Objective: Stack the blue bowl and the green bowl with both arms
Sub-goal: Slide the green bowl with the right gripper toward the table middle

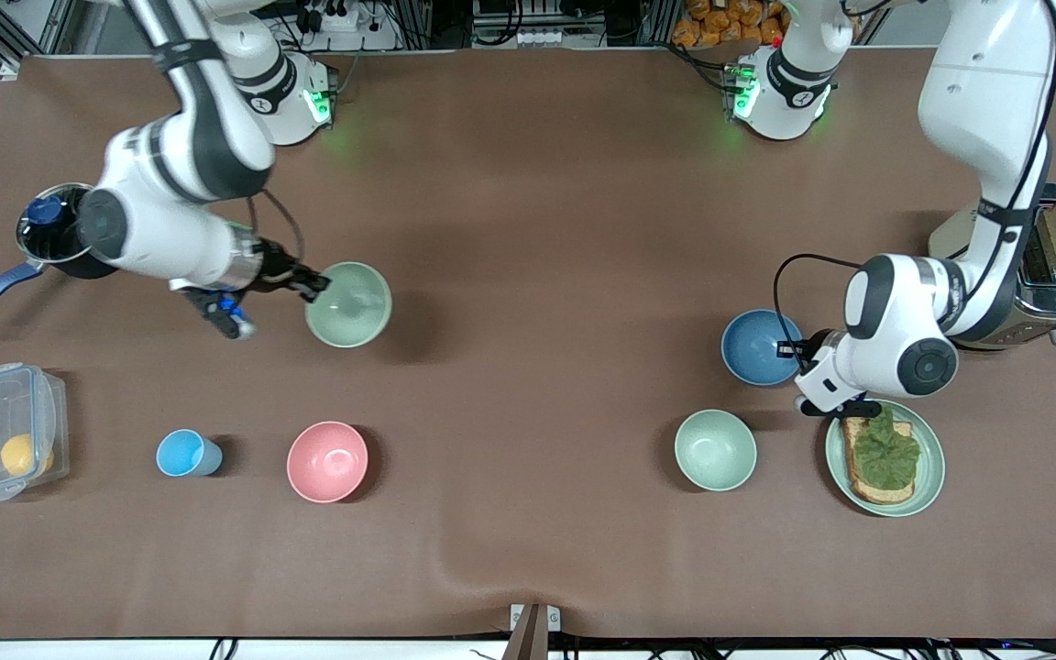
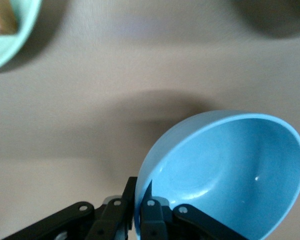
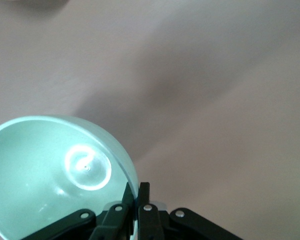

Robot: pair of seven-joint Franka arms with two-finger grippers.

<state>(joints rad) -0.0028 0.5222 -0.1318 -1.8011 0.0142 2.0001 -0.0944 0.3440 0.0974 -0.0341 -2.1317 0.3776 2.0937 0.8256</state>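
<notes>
The green bowl [image 1: 347,304] hangs a little above the table toward the right arm's end, its shadow lying apart from it. My right gripper [image 1: 315,284] is shut on its rim; the right wrist view shows one finger inside and one outside the wall of the green bowl [image 3: 55,175], with the gripper [image 3: 138,192] at the rim. The blue bowl [image 1: 760,346] is toward the left arm's end. My left gripper [image 1: 789,353] is shut on its rim. In the left wrist view the blue bowl [image 2: 230,170] is tilted, pinched by the gripper [image 2: 140,189].
A mint-green bowl [image 1: 715,449] and a green plate with toast [image 1: 927,477] lie nearer the camera than the blue bowl. A toaster [image 1: 1055,266] stands by the left arm. A pink bowl [image 1: 327,461], light-blue cup [image 1: 184,453], clear box [image 1: 5,445] and pot [image 1: 56,234] are toward the right arm's end.
</notes>
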